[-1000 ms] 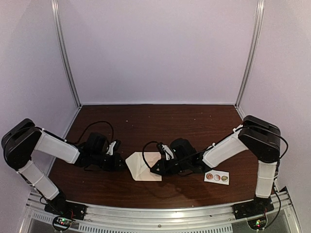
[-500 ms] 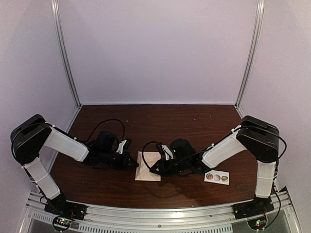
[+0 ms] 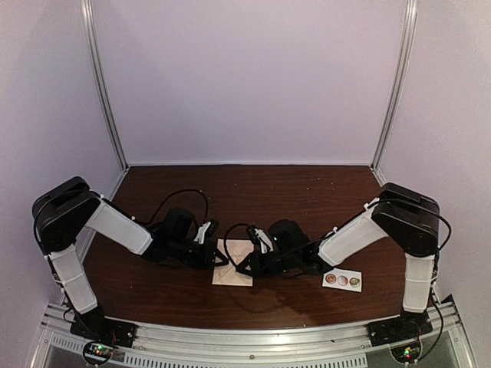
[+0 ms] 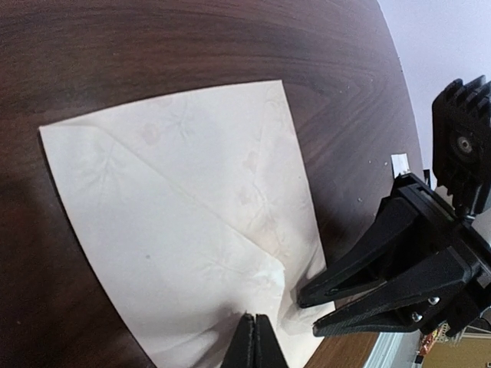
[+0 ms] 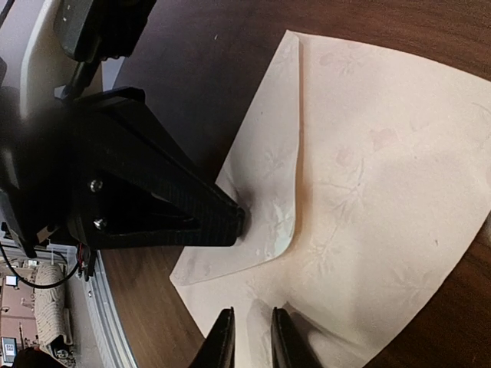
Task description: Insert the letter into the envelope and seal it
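The pale cream envelope [image 3: 231,276] lies flat on the dark table, its pointed flap [image 4: 153,253] folded down over its body [image 5: 383,192]. My left gripper [image 3: 224,259] is shut, its tip [image 4: 255,328] resting on the flap near the point. From the other side my right gripper [image 3: 242,268] rests on the envelope's right half, jaws a narrow gap apart with nothing between them. The tips of the two grippers almost meet. The letter is hidden from view.
A small white strip with three round stickers [image 3: 342,280] lies on the table to the right, beside my right forearm. The table's metal front rail [image 3: 245,337] runs in front of both grippers. Pale walls enclose the table on three sides.
The flap, open and pointing left a second ago, now lies folded over the envelope. My left gripper swept right with it and shut. The right gripper stayed put and narrowed slightly.
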{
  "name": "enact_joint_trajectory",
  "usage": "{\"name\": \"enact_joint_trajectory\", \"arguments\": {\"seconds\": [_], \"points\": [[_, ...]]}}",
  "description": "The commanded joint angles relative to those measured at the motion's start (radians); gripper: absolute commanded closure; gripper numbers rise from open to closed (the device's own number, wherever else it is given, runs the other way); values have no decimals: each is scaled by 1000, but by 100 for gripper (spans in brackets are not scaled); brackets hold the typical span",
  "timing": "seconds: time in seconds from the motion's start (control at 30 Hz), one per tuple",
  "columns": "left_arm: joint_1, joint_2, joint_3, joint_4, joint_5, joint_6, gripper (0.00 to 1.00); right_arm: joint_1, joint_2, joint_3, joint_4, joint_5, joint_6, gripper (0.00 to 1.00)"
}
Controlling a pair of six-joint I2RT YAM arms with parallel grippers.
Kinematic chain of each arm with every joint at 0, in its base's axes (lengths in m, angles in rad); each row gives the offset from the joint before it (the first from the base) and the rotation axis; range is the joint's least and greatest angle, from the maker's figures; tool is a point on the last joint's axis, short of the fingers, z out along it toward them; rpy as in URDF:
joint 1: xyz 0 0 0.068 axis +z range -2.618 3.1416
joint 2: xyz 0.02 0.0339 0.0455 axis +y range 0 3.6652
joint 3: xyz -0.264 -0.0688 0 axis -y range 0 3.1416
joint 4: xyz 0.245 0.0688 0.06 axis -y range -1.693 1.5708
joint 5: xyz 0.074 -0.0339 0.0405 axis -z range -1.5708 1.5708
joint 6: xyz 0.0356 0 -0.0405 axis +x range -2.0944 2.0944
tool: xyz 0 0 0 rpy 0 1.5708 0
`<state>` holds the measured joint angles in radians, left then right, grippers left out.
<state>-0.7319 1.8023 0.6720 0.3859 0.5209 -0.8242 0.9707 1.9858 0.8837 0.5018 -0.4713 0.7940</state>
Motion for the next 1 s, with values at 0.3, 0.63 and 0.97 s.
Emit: {"name": "enact_joint_trajectory", "arguments": {"seconds": [0.3,0.63,0.97], "points": [[-31,49,-46,53,-18,-30,100,5,-17,-8,-17,0,2,81],[-32,-63,-60,53,-78,-11,96,2,-284,-31,-244,142,-85,60],[-24,-296,179,-338,-232,189,62,-85,-678,-152,-686,422,-142,45]]}}
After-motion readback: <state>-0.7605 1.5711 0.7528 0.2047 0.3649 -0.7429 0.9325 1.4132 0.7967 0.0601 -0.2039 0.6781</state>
